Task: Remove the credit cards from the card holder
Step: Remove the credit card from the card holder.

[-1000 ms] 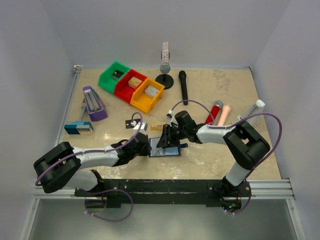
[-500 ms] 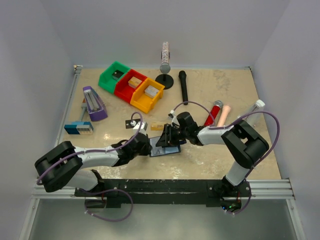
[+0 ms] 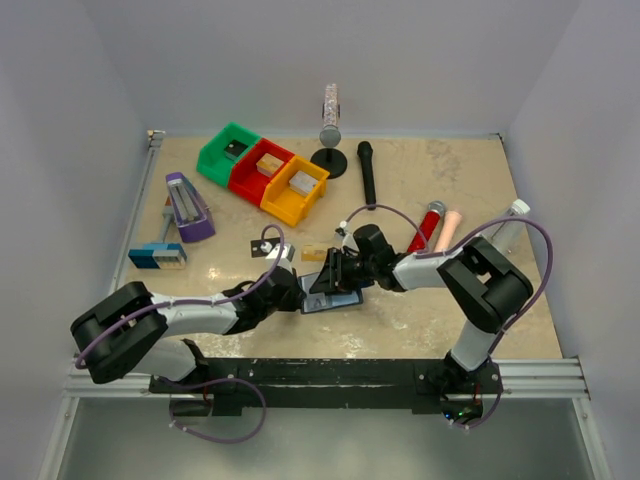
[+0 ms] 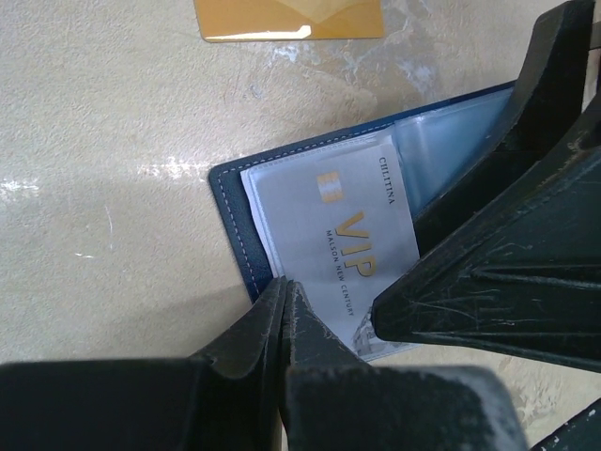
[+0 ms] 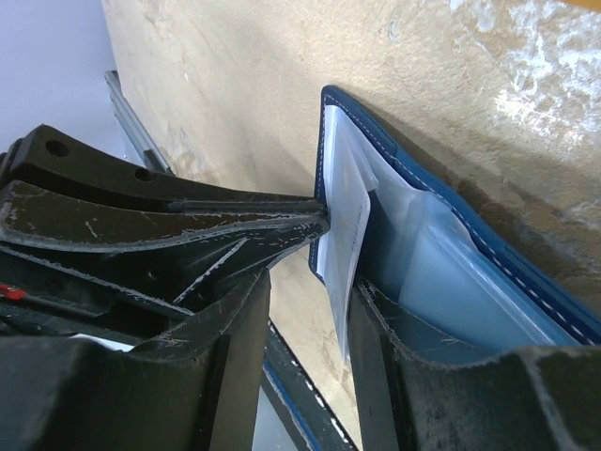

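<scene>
Wallet: the small dark blue bifold card holder (image 4: 235,202) lies open on the beige table (image 3: 420,310), near its front edge, between your two arms.
Card to take: a silvery grey VIP card (image 4: 343,258) sits part-way out of the clear pocket.
Left gripper (image 4: 285,293): fingers pressed together on the holder's edge.
Right gripper (image 5: 310,282): fingers spread, about to grip the VIP card.
Other card: a tan-gold card (image 4: 286,19) already lies on the table just beyond.
Advice: pull flat along the pocket; keep your left arm holding the holder.
Pose: both forearms low, wrists converging.
</scene>
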Available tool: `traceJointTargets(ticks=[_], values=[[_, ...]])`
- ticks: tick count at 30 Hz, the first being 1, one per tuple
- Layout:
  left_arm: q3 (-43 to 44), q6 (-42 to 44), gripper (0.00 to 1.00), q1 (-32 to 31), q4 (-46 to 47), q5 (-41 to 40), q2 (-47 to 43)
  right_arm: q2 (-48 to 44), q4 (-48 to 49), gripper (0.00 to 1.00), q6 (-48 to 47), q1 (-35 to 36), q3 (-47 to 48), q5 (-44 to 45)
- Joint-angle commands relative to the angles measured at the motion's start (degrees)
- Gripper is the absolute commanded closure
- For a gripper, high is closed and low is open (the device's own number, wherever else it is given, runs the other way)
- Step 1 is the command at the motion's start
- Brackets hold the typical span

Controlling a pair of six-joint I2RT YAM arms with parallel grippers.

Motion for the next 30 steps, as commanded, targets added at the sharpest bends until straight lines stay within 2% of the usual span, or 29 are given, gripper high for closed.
traceJointTargets(ticks=[1,12,18,30], values=[[-0.79,-0.44,1.0,-0.14,1.71,3.89,1.35,0.91,2.56,0.58,0.35,0.55,2.2,-3.56],[-0.7,-0.36,1.0,-0.14,2.24,4.15,1.26,0.39,0.01,0.59,-0.88,0.55,2.82,-3.39],[0.0,-1.06,1.0,-0.14,-1.45,2.04,2.49,-2.08,-4.12,0.59,-2.81,0.46,2.82,-1.54],[-0.53,-1.41,1.0,-0.14,-1.98,1.16,3.37,-4.19,-5.18,0.6,-3.25,0.46,1.94,-0.48]])
